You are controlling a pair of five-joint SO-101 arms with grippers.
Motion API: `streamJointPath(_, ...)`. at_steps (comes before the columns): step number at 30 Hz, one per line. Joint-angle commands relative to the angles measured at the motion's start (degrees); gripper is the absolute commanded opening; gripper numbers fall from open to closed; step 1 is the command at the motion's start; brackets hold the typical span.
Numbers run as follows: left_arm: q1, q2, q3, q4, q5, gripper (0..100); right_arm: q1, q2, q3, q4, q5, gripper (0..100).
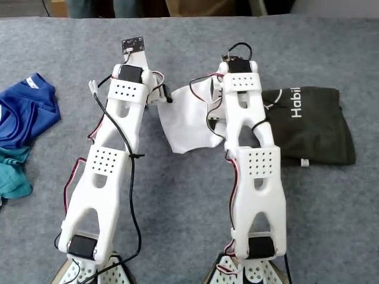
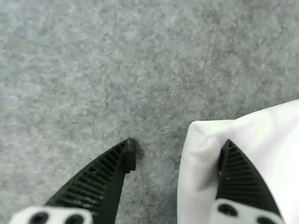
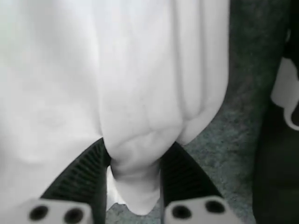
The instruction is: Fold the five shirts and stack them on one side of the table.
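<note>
Pinching a bunched ridge of the white shirt (image 3: 140, 93) between both fingers, our right claw (image 3: 133, 161) was closed firmly on cloth. Our left claw (image 2: 178, 147) stood wide, one finger against the shirt's rolled corner and the other over bare grey worktop (image 2: 93, 70), gripping nothing. Seen from above, the white shirt lay crumpled between our two claws, with the folded dark shirt (image 1: 308, 127) near it on the right side. The blue shirt (image 1: 26, 109) and a teal shirt (image 1: 12, 174) sat together at the left edge. We judged the fold needed a matching hold. The left claw should close on that corner first, then both should lift level, keeping the edge taut so no crease doubled under.
</note>
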Motion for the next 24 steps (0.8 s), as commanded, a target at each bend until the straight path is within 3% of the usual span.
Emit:
streamJointPath(1,0.2,-0.5,-1.7,-1.0,-0.6,30,0.3,4.1,0.6,0.4,-0.6,1.5)
streamJointPath(4,0.7,0.4,-1.4,-2.6,-0.6,27,0.4,4.1,0.5,0.4,-0.6,1.5)
streamJointPath(10,2.0,0.8,-0.8,-7.5,-0.4,2,0.0,4.1,0.7,0.4,-0.5,1.5)
streamJointPath(24,-2.2,0.2,-6.2,-9.5,8.3,3,-0.1,1.7,-9.2,2.5,1.8,1.4)
